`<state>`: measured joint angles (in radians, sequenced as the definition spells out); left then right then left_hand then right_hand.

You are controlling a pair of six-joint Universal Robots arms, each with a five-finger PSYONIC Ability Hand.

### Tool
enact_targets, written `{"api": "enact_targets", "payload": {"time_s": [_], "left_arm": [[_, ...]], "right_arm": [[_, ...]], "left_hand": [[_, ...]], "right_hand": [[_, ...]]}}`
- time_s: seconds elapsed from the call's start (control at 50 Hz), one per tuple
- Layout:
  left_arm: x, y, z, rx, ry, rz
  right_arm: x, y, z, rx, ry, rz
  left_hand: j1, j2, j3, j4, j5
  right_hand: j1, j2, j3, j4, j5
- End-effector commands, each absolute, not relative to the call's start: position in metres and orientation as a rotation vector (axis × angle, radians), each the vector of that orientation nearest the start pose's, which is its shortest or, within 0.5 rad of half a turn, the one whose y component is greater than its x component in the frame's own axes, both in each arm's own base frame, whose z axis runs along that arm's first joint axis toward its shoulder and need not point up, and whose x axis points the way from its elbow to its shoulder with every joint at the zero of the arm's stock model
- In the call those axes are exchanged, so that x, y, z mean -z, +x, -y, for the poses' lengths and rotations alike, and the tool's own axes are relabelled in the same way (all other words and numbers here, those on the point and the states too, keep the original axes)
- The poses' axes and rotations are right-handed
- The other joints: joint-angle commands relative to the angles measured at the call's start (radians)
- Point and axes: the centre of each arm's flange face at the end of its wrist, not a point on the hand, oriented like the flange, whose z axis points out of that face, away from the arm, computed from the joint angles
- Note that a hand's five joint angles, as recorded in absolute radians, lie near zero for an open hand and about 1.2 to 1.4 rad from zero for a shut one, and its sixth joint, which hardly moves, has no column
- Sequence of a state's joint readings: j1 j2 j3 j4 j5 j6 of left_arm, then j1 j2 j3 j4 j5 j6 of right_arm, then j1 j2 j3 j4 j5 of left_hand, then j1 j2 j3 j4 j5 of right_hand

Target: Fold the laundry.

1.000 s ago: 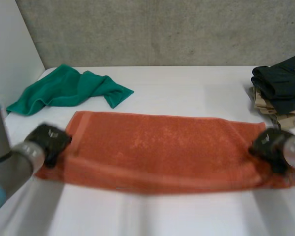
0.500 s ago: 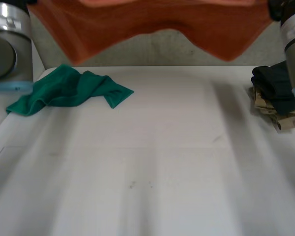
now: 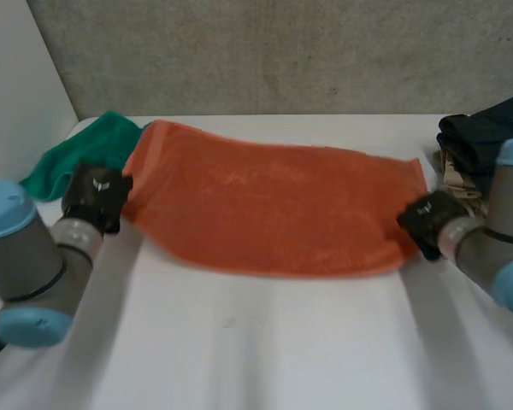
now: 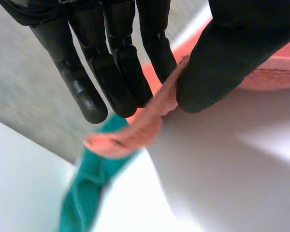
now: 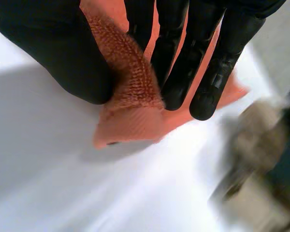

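An orange towel (image 3: 269,205) is stretched between my two hands across the middle of the white table (image 3: 265,342), its lower edge sagging onto the surface. My left hand (image 3: 94,198) pinches the towel's left end; in the left wrist view the orange cloth (image 4: 150,121) is caught between the straight fingers (image 4: 118,72) and the thumb. My right hand (image 3: 429,220) pinches the right end, and the right wrist view has a towel corner (image 5: 130,92) squeezed between thumb and fingers (image 5: 183,63).
A crumpled green cloth (image 3: 68,158) lies at the back left, partly behind the towel and my left hand. A stack of folded dark and tan garments (image 3: 474,145) sits at the back right, close to my right arm. A grey wall runs behind the table.
The towel first lay flat, was lifted high half a second ago, and has now come back down farther from me. Both hands kept hold of its ends.
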<state>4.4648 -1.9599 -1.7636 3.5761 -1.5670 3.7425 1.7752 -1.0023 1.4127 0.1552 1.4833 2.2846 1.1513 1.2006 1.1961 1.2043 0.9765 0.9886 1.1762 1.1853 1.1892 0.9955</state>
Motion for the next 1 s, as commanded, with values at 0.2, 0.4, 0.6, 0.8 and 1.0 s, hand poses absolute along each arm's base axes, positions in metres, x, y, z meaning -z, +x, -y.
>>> {"api": "enact_targets", "payload": {"time_s": [0.2, 0.4, 0.6, 0.8, 1.0], "left_arm": [[-0.171, -0.17, 0.212, 1.262, 1.202, -2.273], [-0.164, -0.222, 0.286, 1.625, 1.175, -2.087], [-0.149, -0.256, 0.363, 1.861, 1.089, -1.891], [-0.126, -0.278, 0.398, 1.94, 1.064, -1.814], [-0.142, -0.299, 0.381, 2.037, 1.078, -1.741]], "right_arm": [[-0.176, 0.154, 0.257, 1.069, -1.809, -2.627], [-0.146, 0.166, 0.315, 1.326, -1.661, -2.7], [-0.136, 0.176, 0.374, 1.684, -1.625, -2.688], [-0.125, 0.19, 0.41, 1.889, -1.608, -2.618], [-0.159, 0.202, 0.407, 2.088, -1.375, -2.547]], "left_hand": [[0.245, 0.196, 0.2, 0.192, 0.245], [0.245, 0.196, 0.2, 0.192, 0.245], [0.245, 0.196, 0.2, 0.192, 0.245], [0.245, 0.196, 0.2, 0.192, 0.245], [-0.977, -1.026, -1.022, -1.03, -0.977]], "right_hand": [[0.408, 0.22, 0.211, 0.207, 0.226], [0.408, 0.22, 0.211, 0.207, 0.226], [0.408, 0.22, 0.211, 0.207, 0.226], [0.408, 0.22, 0.211, 0.207, 0.226], [-0.814, -1.002, -1.011, -1.015, -0.996]]}}
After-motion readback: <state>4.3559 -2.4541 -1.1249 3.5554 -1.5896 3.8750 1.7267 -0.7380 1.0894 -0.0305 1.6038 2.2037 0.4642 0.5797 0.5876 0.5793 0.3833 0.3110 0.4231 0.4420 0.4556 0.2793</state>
